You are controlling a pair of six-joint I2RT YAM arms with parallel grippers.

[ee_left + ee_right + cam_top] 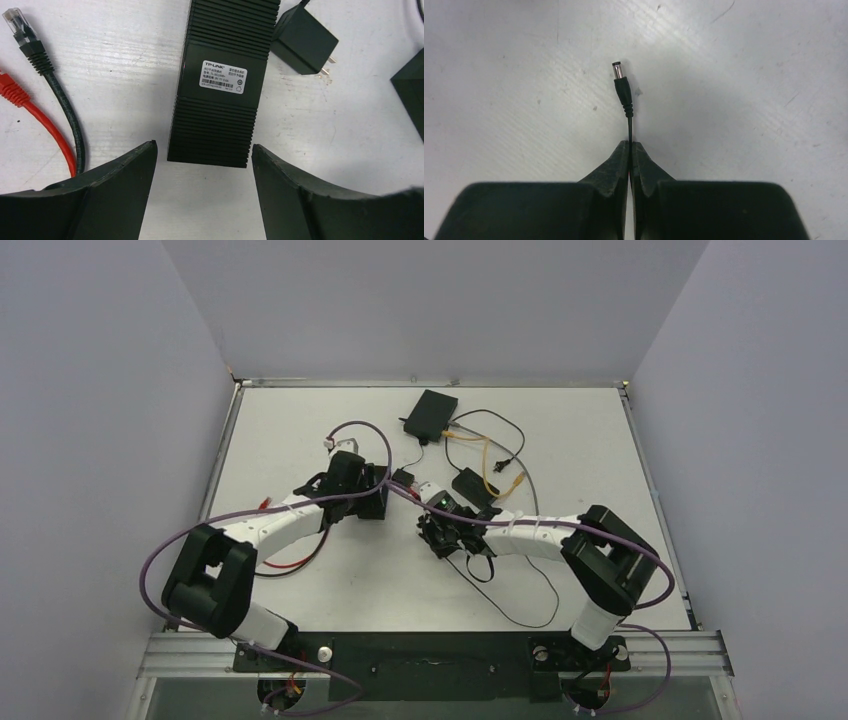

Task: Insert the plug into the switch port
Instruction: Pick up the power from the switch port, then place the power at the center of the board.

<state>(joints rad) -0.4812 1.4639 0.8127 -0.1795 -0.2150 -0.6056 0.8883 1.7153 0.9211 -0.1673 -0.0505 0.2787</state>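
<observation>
White table [380,580] — on it a black switch [220,85], a power adapter [302,42]; red cable [47,125], black network cable [70,115].

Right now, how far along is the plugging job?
Done: the right gripper is shut on the cable just behind the plug. In hand: the left gripper hangs open, straddling the near end of the switch, not gripping it. Left: bring the plug to the switch and push it in.

Soft, even light falls from overhead, leaving the white counter [380,580] bright and shadows faint. Close wrist views are sharp, with a mild sheen on the surface.
</observation>
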